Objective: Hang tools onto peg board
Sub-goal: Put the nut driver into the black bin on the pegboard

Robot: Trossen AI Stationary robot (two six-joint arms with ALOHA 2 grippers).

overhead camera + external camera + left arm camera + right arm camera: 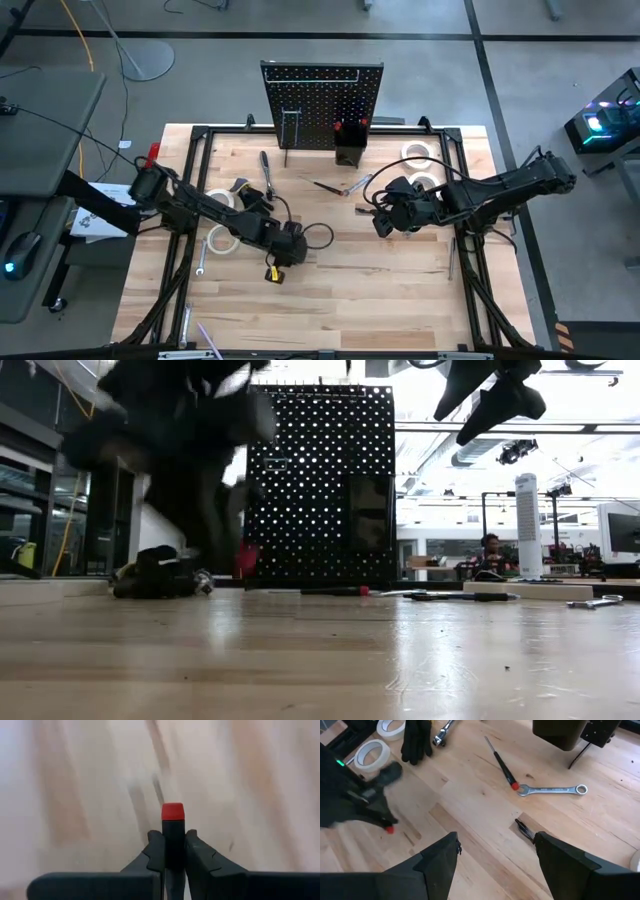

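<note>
The left gripper [173, 851] has its jaws clamped on a red-capped screwdriver [173, 827] above the table [400, 290]; carry it level to the peg board [322, 100]. The right gripper [495, 865] hovers, jaws apart.

Non-task stuff: the wooden bench [400, 290] sits on a grey floor [560, 60]. At about 9 o'clock there's a grey side desk [45, 120] with a computer mouse [22, 245] on its lower part. A yellow cable [80, 40] runs across the floor at 11 o'clock. Around 3 o'clock a box with glowing lights [600, 125]. In the low view a person [490, 550] sits far back in the room.
</note>
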